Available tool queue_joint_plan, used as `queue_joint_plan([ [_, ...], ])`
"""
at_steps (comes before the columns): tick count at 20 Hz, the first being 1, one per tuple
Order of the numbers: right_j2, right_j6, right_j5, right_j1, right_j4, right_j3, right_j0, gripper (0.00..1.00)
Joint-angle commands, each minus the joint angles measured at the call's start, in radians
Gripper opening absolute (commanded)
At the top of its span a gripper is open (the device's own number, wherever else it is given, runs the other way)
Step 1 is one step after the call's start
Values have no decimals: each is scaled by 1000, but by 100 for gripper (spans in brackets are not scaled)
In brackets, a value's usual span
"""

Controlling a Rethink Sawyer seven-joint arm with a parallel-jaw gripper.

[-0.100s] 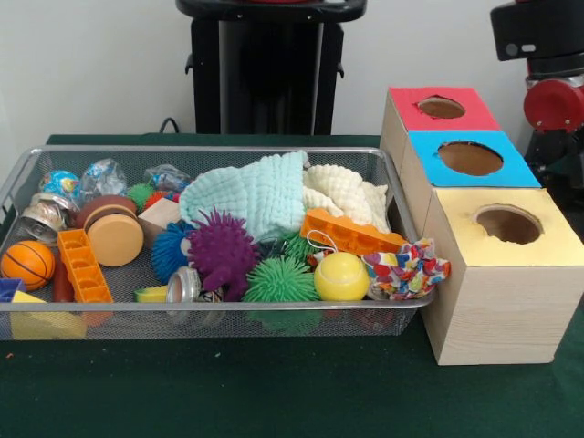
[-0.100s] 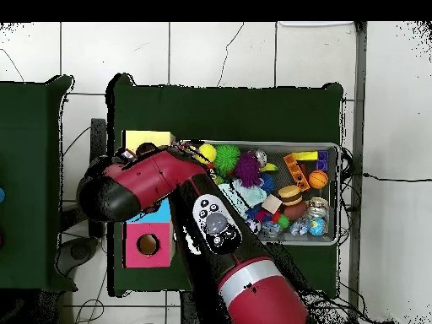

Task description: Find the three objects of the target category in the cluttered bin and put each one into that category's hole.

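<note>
A wire mesh bin point(image 1: 219, 310) holds a jumble of toys. Among them are a yellow ball point(image 1: 341, 276), a green spiky ball point(image 1: 279, 281), a purple spiky ball point(image 1: 222, 251), a blue spiky ball point(image 1: 169, 251) and a small orange basketball point(image 1: 27, 264). Right of the bin stand three boxes with round holes: red top point(image 1: 406, 109), blue top point(image 1: 429, 164) and yellow top point(image 1: 461, 242). All three holes look empty. The arm point(image 2: 152, 181) shows, stretched over the boxes in the overhead view. The gripper shows at the far right edge of the front view.
A mint cloth point(image 1: 251, 193) and a cream cloth point(image 1: 345, 190) cover the bin's back. Orange blocks point(image 1: 82, 265), a wooden yo-yo point(image 1: 114, 237) and a multicoloured fabric piece point(image 1: 406, 269) lie around them. Arm links point(image 1: 552, 105) stand at the right edge.
</note>
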Motion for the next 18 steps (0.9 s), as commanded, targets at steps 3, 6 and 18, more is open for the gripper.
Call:
queue_joint_plan([
  [3,-47,10,188,29,49,-78,-96,0],
  [6,-32,-51,237,45,43,-112,-122,0],
  [18,15,-88,276,85,16,-158,-171,0],
])
